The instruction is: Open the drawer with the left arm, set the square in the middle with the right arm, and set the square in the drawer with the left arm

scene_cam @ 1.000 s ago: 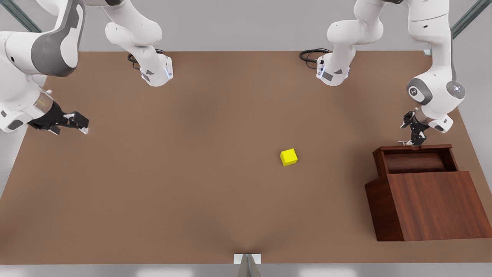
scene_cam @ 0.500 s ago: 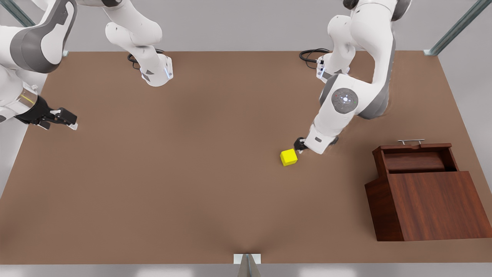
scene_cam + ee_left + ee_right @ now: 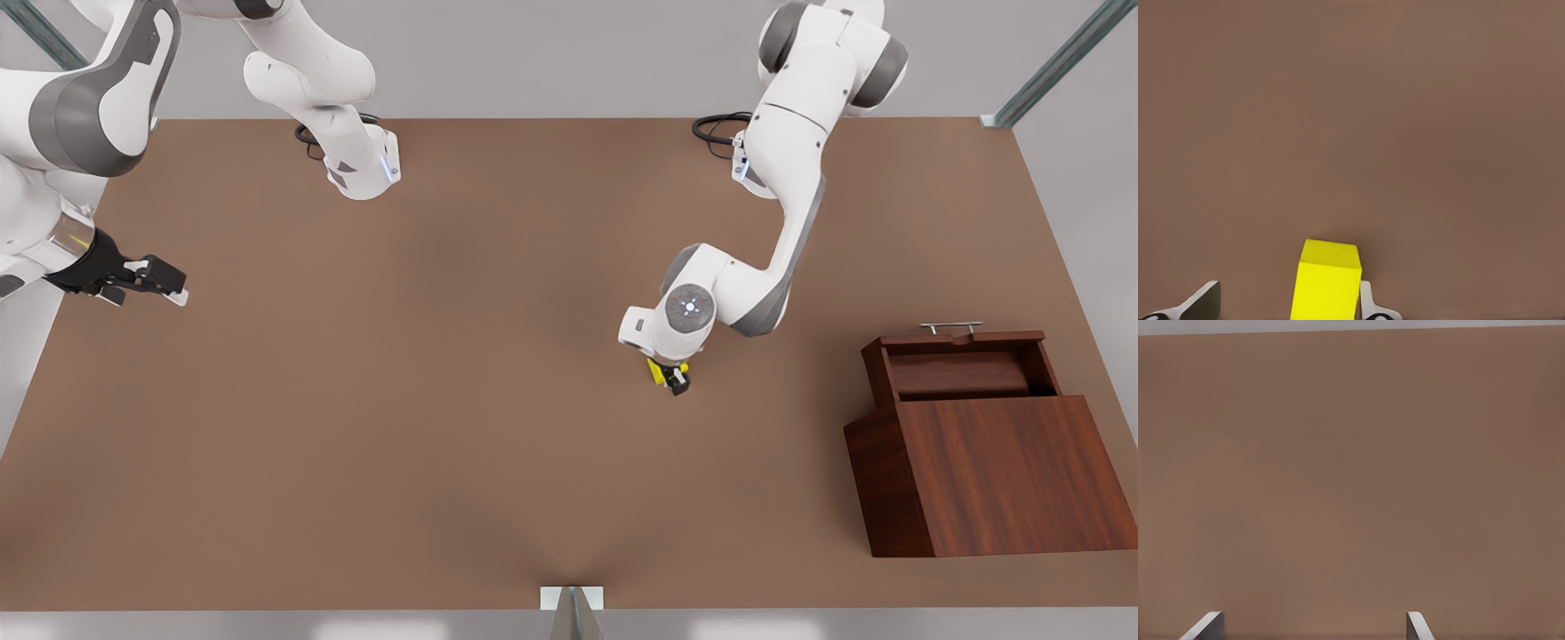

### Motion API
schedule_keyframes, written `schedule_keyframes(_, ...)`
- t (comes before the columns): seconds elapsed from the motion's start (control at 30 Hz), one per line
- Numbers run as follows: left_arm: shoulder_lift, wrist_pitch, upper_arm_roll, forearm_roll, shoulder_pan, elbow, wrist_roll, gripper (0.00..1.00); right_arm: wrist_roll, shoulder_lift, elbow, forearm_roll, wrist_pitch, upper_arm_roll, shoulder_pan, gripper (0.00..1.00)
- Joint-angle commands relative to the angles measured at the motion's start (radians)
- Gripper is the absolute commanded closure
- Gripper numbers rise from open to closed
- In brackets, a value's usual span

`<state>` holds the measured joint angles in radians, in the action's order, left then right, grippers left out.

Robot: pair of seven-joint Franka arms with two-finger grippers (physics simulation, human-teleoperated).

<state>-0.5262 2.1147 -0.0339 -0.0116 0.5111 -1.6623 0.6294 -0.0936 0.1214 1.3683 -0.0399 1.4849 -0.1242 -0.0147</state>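
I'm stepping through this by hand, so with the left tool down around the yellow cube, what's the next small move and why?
Probably close the left tool on the square. In the left wrist view the cube sits between the fingers, with a gap on one side, so it isn't gripped yet. The drawer already stands open, and the right tool waits far off.

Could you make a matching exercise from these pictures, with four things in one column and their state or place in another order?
Things:
1. drawer
2. square
3. left gripper
4. right gripper

States:
A. between two open fingers, on the table
B. pulled open, nothing inside
C. waits open by the front view's left edge
D. lowered around the yellow cube

Pairs: 1-B, 2-A, 3-D, 4-C
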Motion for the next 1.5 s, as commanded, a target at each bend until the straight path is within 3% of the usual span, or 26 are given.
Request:
schedule_keyframes(0.0, 0.000, 0.001, 0.000, 0.001, 0.001, -0.004, 0.010, 0.00, 0.000, 0.001, 0.000, 0.000, 0.000, 0.000, 0.001, 0.00)
schedule_keyframes(0.13, 0.049, 0.159, 0.002, 0.021, 0.003, -0.180, 0.061, 0.00, 0.000, 0.001, 0.000, 0.000, 0.002, 0.000, -0.001, 0.00)
schedule_keyframes(0.43, 0.026, 0.176, 0.003, 0.127, 0.009, -0.182, 0.049, 0.00, 0.000, 0.007, 0.000, 0.000, 0.000, 0.000, -0.001, 0.00)
schedule_keyframes(1.47, -0.066, 0.294, 0.011, 0.200, 0.026, -0.231, 0.029, 0.00, -0.006, 0.024, 0.000, -0.003, 0.015, 0.000, 0.001, 0.00)
